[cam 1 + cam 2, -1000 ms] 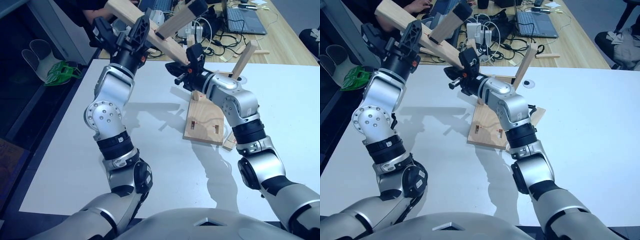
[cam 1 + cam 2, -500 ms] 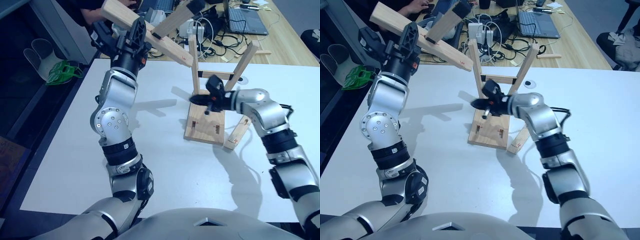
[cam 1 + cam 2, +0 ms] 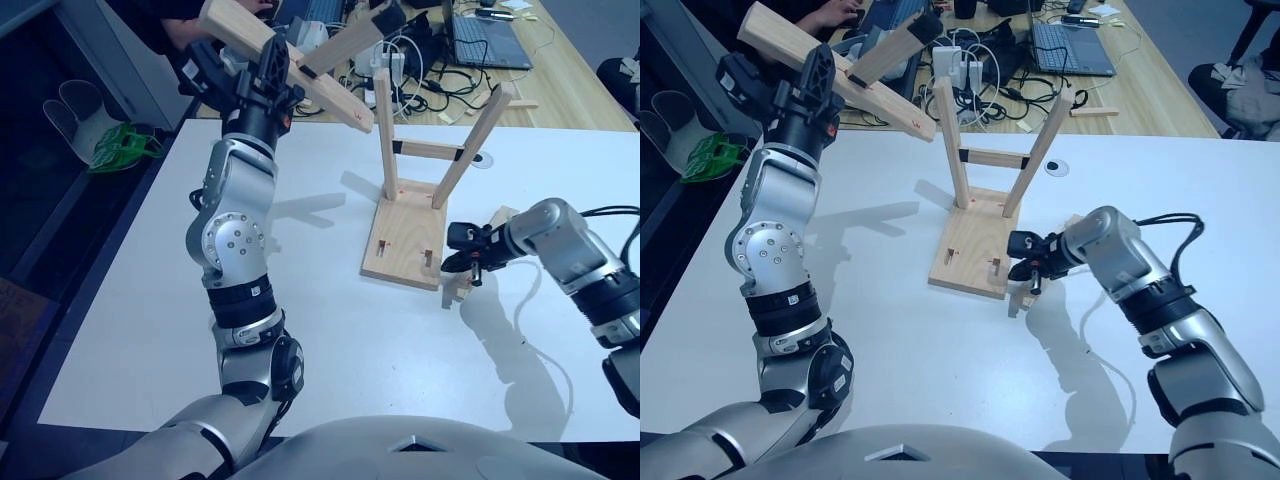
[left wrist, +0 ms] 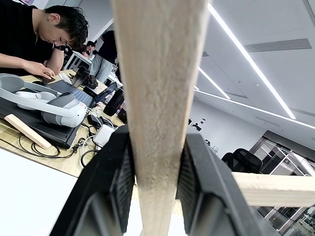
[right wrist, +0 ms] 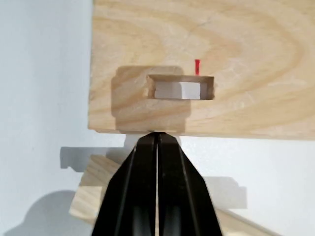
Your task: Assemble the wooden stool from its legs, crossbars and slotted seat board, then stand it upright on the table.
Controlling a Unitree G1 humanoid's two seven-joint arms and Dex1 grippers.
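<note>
Your left hand point(image 3: 268, 62) clamps a leg with a crossbar attached, likely light and stiff, mid-leg, while your right hand point(image 3: 462, 262), pinched shut and empty, sits at four o'clock of the seat board point(image 3: 405, 235).

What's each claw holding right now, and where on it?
Left claw clamps a wooden leg with a crossbar attached, partway along the leg, up in the air. Right claw is shut on nothing, tips at the seat board edge.
</note>
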